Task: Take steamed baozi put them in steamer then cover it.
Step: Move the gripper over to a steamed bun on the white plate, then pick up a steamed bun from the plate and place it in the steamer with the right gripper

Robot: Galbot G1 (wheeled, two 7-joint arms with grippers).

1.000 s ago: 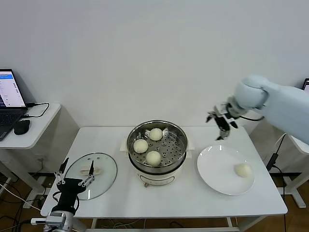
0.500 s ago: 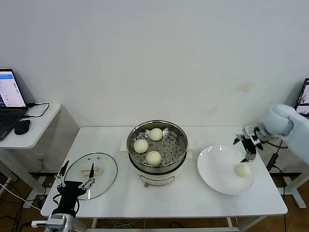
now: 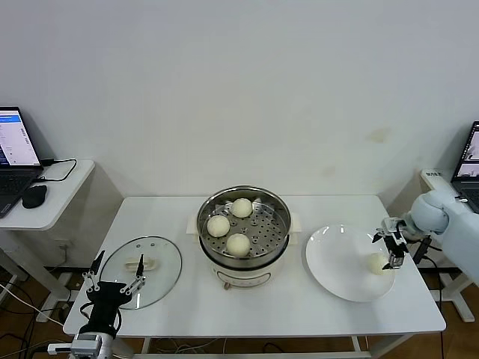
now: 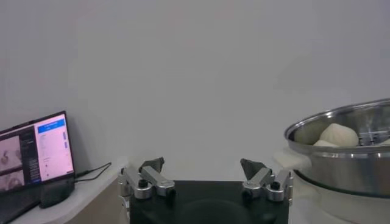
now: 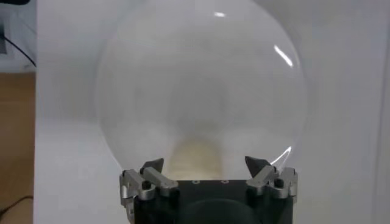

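Three steamed baozi [image 3: 238, 244] sit on the perforated tray inside the steamer [image 3: 243, 259], which stands at the middle of the white counter [image 3: 247, 310], toward its back edge. A fourth baozi [image 3: 376, 262] lies on the white plate [image 3: 337, 265] near the counter's right edge. The right end effector [image 3: 392, 247] hangs just over that bun at the right side of the plate, its fingers spread wide and released, gripping nothing; in the right wrist view the fingertips [image 5: 258, 164] stand apart on either side of the pale bun [image 5: 196, 159] below them.

The cover [image 3: 141, 271] lies flat on the counter near the left edge, well apart from the steamer, its cream handle facing up. The left end effector [image 3: 114, 276] is parked at the counter's front left corner, just beside the cover's rim, fingers spread and empty.

A laptop [image 3: 15, 158] and mouse [image 3: 34, 196] rest on a side desk [image 3: 56, 202] beyond the left edge.
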